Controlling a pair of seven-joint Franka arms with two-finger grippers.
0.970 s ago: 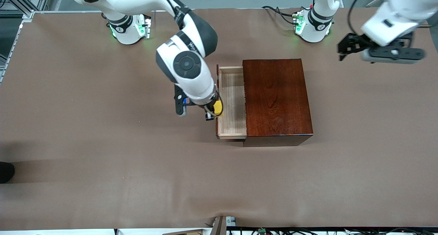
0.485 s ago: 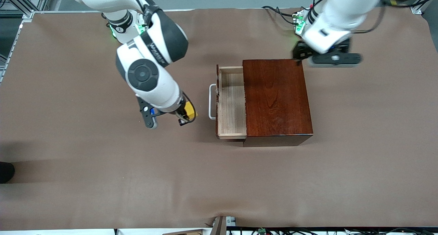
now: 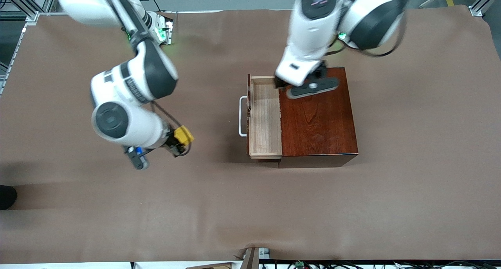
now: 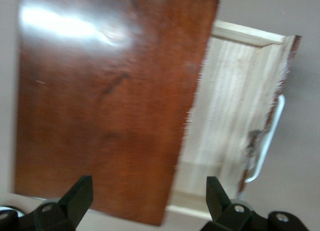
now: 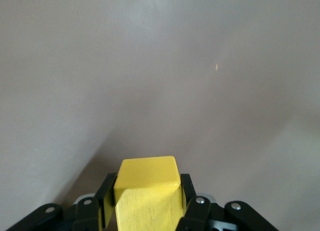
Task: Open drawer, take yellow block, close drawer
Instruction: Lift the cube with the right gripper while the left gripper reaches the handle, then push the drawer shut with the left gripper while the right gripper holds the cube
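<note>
The drawer (image 3: 265,116) stands pulled out of the dark reddish-brown box (image 3: 319,120), its pale tray empty, its white handle (image 3: 242,116) toward the right arm's end. My right gripper (image 3: 181,140) is shut on the yellow block (image 3: 183,135) over bare table, off the drawer's handle end. In the right wrist view the block (image 5: 147,188) sits between the fingers (image 5: 186,191). My left gripper (image 3: 307,85) is open and empty over the box top beside the drawer. The left wrist view shows the box (image 4: 105,101), the drawer (image 4: 230,116) and its fingers (image 4: 79,193) wide apart.
The brown table cover (image 3: 250,206) spreads round the box on all sides. Both arm bases stand at the table's top edge, with cables near the left arm's base (image 3: 319,14).
My right gripper has carried the yellow block away from the drawer toward the right arm's end. My left arm has swung from its end of the table to over the box. The drawer has stayed open.
</note>
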